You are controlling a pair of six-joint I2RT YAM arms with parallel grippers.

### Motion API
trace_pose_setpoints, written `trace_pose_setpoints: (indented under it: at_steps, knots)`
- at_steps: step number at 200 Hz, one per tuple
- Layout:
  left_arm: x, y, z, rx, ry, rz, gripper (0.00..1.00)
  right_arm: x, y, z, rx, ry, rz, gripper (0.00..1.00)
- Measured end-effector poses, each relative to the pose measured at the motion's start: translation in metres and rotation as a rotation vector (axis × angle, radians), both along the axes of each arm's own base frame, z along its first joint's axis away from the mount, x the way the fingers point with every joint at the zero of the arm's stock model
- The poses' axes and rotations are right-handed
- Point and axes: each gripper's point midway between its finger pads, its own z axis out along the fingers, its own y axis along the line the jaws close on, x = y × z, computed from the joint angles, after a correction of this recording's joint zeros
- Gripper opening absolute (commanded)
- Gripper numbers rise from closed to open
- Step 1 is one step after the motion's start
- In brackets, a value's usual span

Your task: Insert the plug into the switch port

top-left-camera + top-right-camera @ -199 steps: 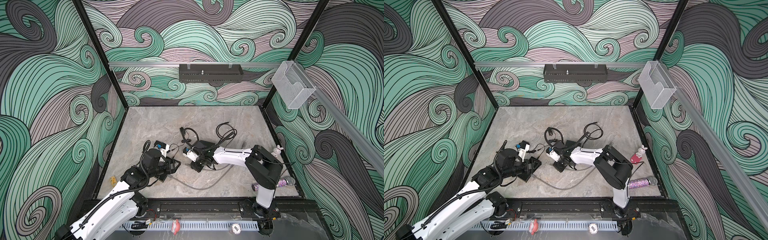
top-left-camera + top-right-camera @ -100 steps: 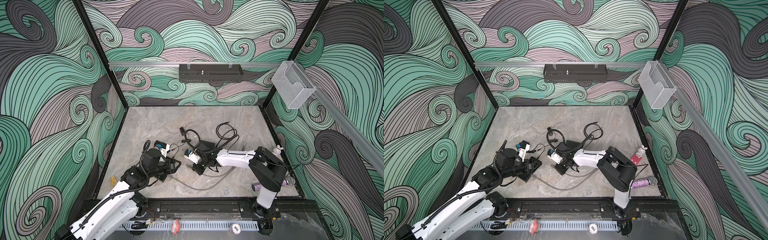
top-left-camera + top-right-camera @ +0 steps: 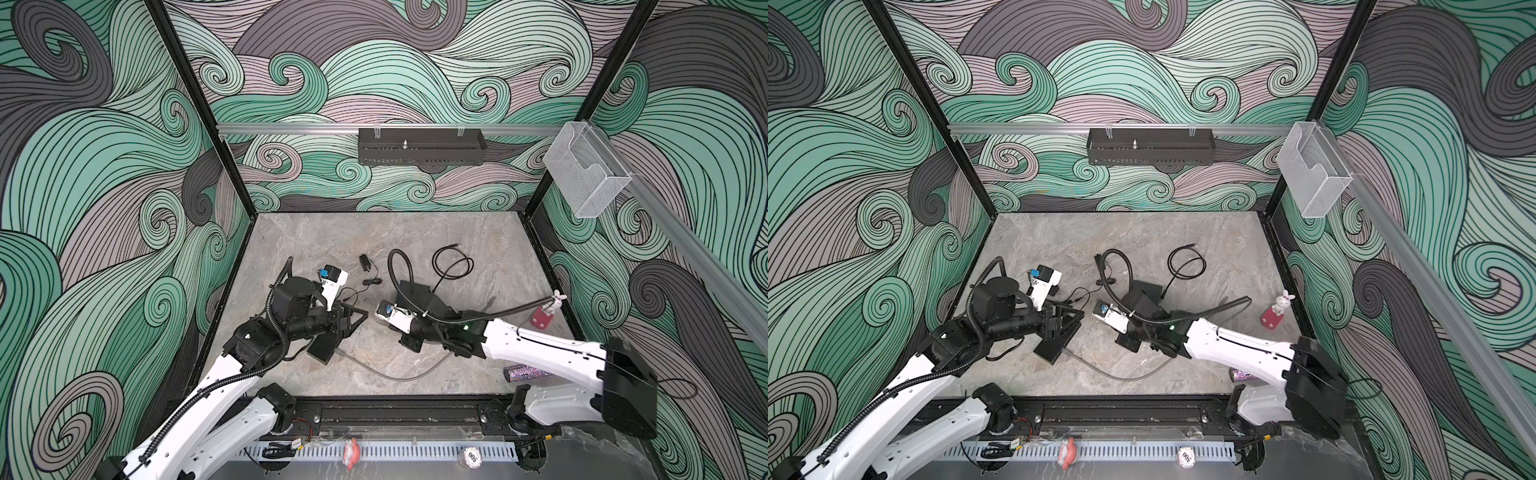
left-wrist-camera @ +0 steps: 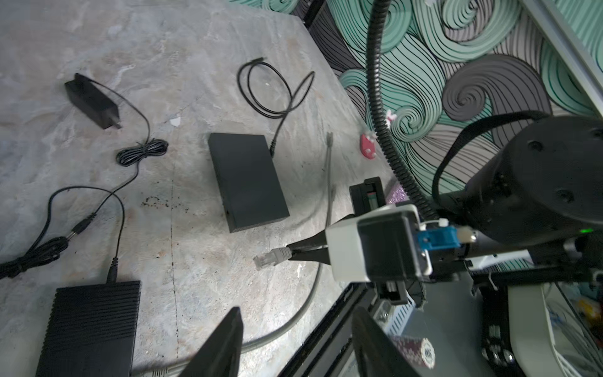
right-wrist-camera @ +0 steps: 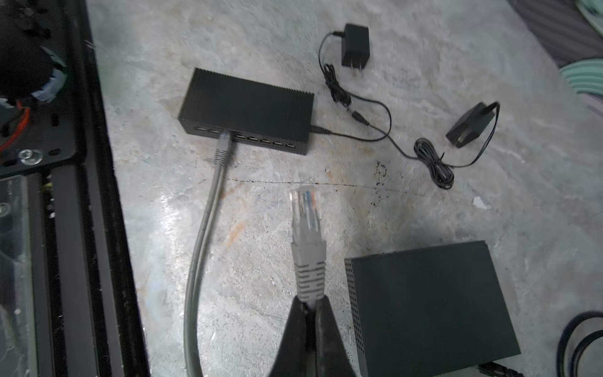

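Pinches grey-booted clear plastic network plug [image 5: 305,212] in right gripper [image 5: 308,303].
Points it toward black ribbed switch box [image 5: 248,104] beside black frame rail [image 5: 94,196], bare marble [image 5: 359,202] between; holds left gripper [image 4: 297,315] spread, empty.

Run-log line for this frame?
right gripper: shut on plug; left gripper: open, empty; plug: not inserted; other cable end: in ribbed switch
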Motion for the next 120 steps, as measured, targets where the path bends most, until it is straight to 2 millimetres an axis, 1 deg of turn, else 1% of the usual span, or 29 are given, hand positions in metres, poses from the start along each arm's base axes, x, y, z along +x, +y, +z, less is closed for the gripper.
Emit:
trace_pose_setpoints:
  at_steps: [17, 28, 52, 66, 80, 96, 120]
  knots:
    - [-0.013, -0.004, 0.005, -0.002, -0.041, -0.094, 0.56, -0.017, -0.004, 0.012, 0.030, -0.042, 0.049, 0.00]
    - [-0.024, -0.007, 0.006, -0.020, -0.073, -0.163, 0.54, -0.025, -0.007, 0.021, 0.055, -0.057, 0.073, 0.00]
    - [-0.053, -0.010, -0.004, -0.072, -0.157, -0.310, 0.47, -0.040, -0.015, 0.040, 0.122, -0.064, 0.112, 0.00]
    - [-0.069, -0.010, -0.008, -0.110, -0.225, -0.386, 0.46, -0.050, -0.019, 0.050, 0.162, -0.057, 0.140, 0.00]
    - [-0.082, -0.010, -0.005, -0.147, -0.311, -0.447, 0.45, -0.060, -0.020, 0.058, 0.194, -0.043, 0.173, 0.00]
    - [-0.093, -0.008, 0.000, -0.174, -0.419, -0.499, 0.42, -0.070, -0.019, 0.062, 0.214, -0.017, 0.210, 0.00]
    - [-0.103, -0.006, 0.011, -0.189, -0.551, -0.550, 0.37, -0.083, -0.017, 0.058, 0.218, 0.041, 0.248, 0.00]
